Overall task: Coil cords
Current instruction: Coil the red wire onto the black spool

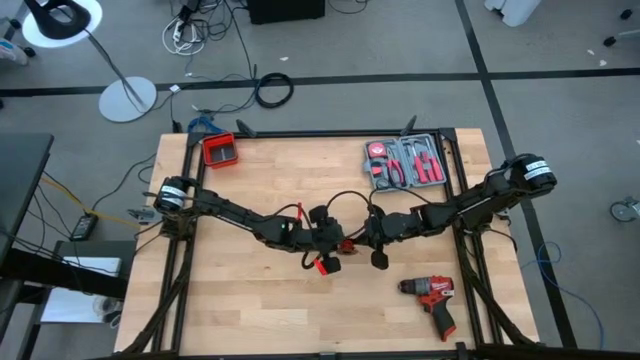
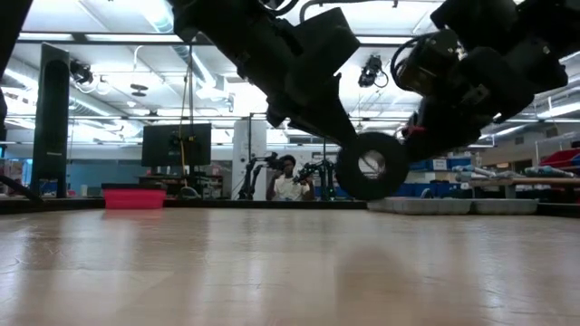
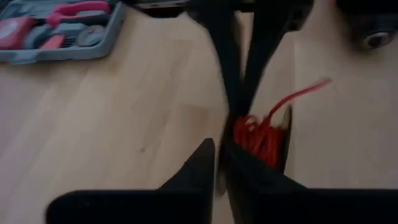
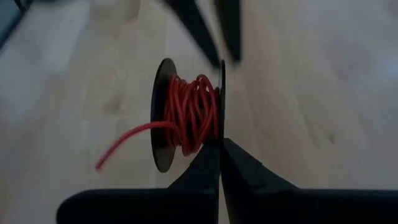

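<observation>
At the middle of the wooden table (image 1: 250, 310) the two arms reach in from either side and their grippers meet almost tip to tip. Between them are the cords (image 4: 186, 115): thin red wire wound round a small black spool (image 4: 160, 112), with one loose end sticking out of the coil and away from the grippers. The right gripper (image 4: 219, 143) has its two dark fingers pressed together on the thin edge of the spool flange on the far side from that loose end, with no gap showing between them. The left gripper (image 3: 219, 149) comes at the same flange from the opposite side. Its fingers (image 3: 202, 163) stand very nearly together, with only a slim slit between them, right against the red coil; whether they pinch the flange or merely touch it cannot be told. In the high view a grey tool case (image 1: 405, 163) lies well behind the right arm, a red drill (image 1: 432, 295) lies near the table's front on the right, and a red bin (image 1: 219, 150) sits at the back left corner. In the low view a person (image 2: 288, 181) shows in the room beyond.
</observation>
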